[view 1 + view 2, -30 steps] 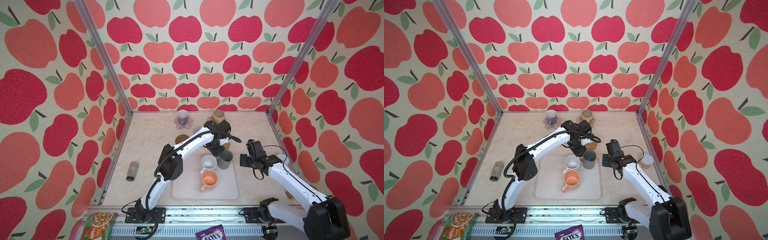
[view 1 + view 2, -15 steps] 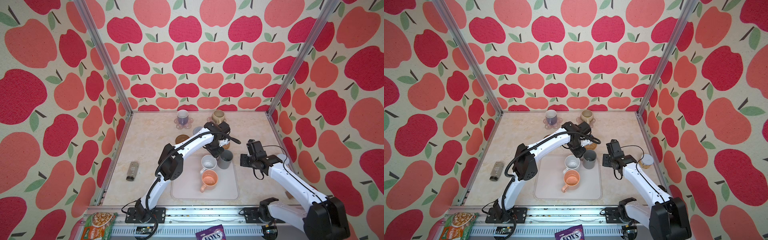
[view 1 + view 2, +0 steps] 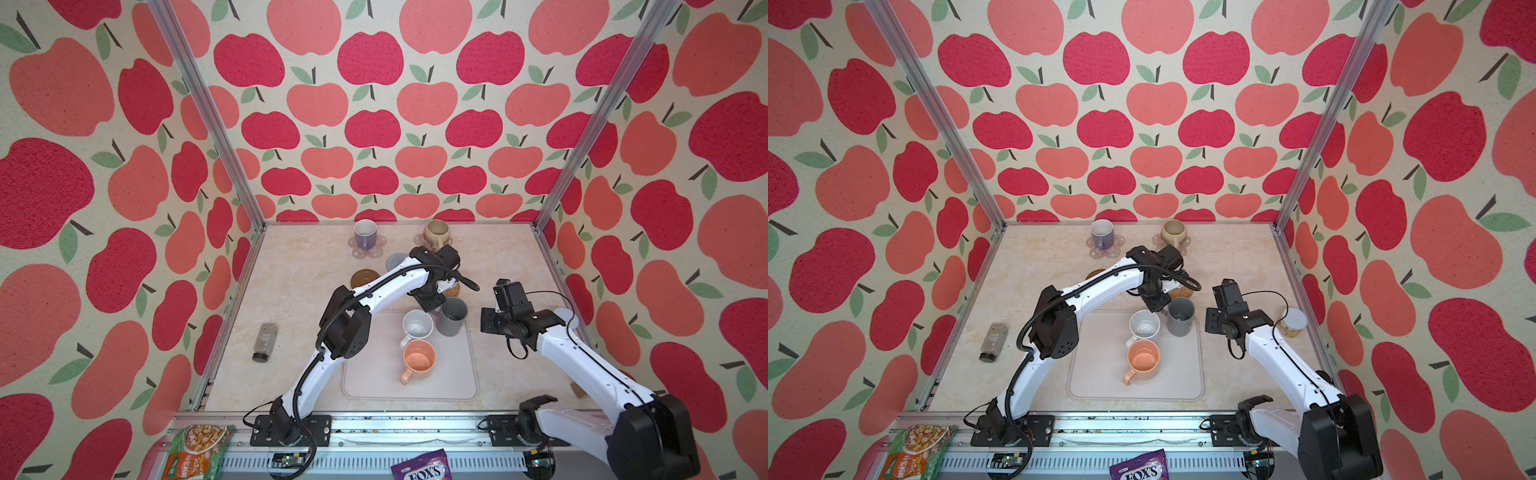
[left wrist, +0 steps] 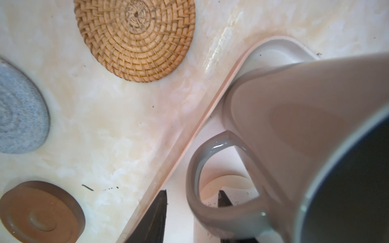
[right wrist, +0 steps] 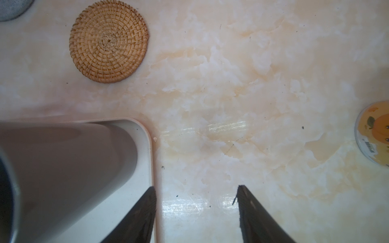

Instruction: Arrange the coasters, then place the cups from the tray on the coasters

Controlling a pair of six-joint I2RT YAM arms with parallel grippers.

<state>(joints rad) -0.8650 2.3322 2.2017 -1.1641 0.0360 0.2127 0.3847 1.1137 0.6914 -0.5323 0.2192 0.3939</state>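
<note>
1. The left tool (image 4: 192, 197) stands spread astride the handle of the dark grey mug (image 4: 294, 126); the right tool (image 5: 195, 189) gapes empty over the counter (image 5: 231, 105).
2. The tray (image 3: 455, 374) holds that mug, a white mug (image 3: 417, 324) and a peach mug (image 3: 417, 359).

The table (image 5: 231, 94) looks like shiny, smooth marble. The tan coaster (image 4: 134, 40) is rough woven straw. The blue-grey coaster (image 4: 19, 109) is soft, fuzzy yarn. The brown coaster (image 4: 40, 212) is smooth and dull. The grey cup (image 4: 294, 126) is smooth and shiny.
</note>
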